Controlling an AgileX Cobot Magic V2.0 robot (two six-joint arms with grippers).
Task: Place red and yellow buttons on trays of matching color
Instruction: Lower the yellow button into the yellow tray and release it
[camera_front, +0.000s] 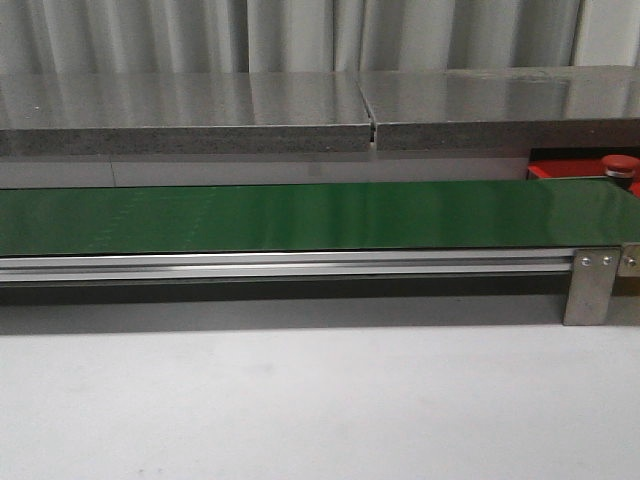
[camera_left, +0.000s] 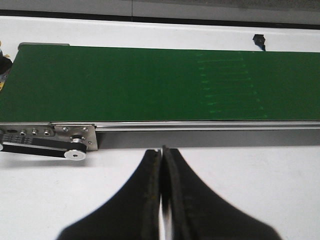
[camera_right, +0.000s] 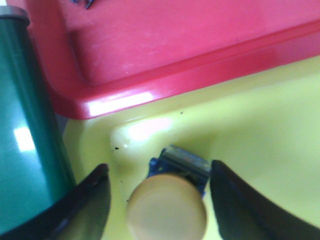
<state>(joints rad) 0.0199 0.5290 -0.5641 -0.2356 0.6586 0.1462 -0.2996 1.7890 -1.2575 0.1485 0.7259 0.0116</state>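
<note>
Left pincer (camera_left: 161, 192): fingers pressed together, holding nothing; it hangs over the white bench (camera_left: 260, 185), just short of the belt's near rail.
Belt (camera_front: 300, 215): green, running left to right across the front view; no button shows on the stretch in sight.
Belt end roller (camera_right: 22, 125): seen in the right wrist view, close beside the yellow tray.
Red button (camera_front: 620, 163): far right in the front view, beyond the belt by a red surface, cap up; whether it rests in the red tray cannot be told.
Red tray (camera_right: 165, 55): its rim meets or overlaps the yellow tray's edge.
Yellow tray (camera_right: 270, 125): lies under the right pincer.
Yellow button (camera_right: 167, 212): sits in the yellow tray near a corner, between the fingers.
Right pincer (camera_right: 159, 200): spread, a finger on each side of the button, neither clearly touching it.
Step in hand: looks like the release of the yellow button onto its matching tray.
Doing it well: keep the fingers wide and lift straight up, so no pad catches the cap or drags it toward the red rim.
Heading: round cap faces up toward the camera; long axis roughly upright, blue base (camera_right: 177, 167) showing behind the cap.
</note>
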